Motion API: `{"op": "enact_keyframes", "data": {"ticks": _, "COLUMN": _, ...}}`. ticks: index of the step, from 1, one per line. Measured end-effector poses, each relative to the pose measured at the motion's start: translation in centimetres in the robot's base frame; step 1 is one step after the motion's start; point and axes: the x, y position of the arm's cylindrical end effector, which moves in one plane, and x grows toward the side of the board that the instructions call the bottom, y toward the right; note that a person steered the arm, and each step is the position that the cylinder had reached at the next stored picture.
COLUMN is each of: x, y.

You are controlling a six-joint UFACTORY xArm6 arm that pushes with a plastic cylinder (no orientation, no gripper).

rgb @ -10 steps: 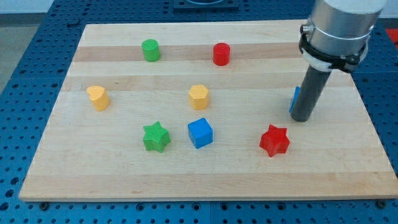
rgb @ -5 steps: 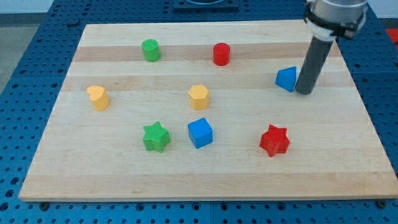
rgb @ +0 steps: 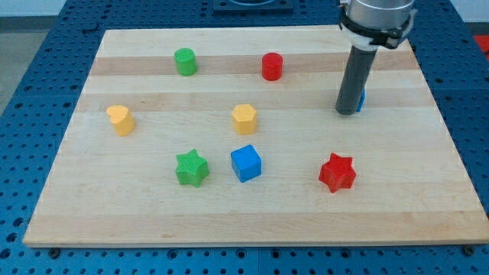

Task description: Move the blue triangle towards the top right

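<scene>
We find no writing, label, brand, number or sign that can be read anywhere in the view. The wooden board [rgb: 252, 221] is bare grain, and the blocks carry only plain colour (no letters, no marks).

The arm came in from the view's top right, its grey cuff cut off by the top edge. The dark rod stood nearly upright below it, and my tip [rgb: 348, 112] rested down on the table.
</scene>
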Motion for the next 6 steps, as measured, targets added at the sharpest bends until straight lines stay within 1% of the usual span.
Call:
{"op": "enact_keyframes", "data": {"ticks": 1, "x": -1.2, "y": 1.1}}
{"op": "enact_keyframes", "data": {"ticks": 2, "x": -1.6, "y": 3.5}}
{"op": "enact_keyframes", "data": {"ticks": 3, "x": -2.0, "y": 4.0}}
{"op": "enact_keyframes", "data": {"ticks": 6, "x": -10.8, "y": 4.0}}
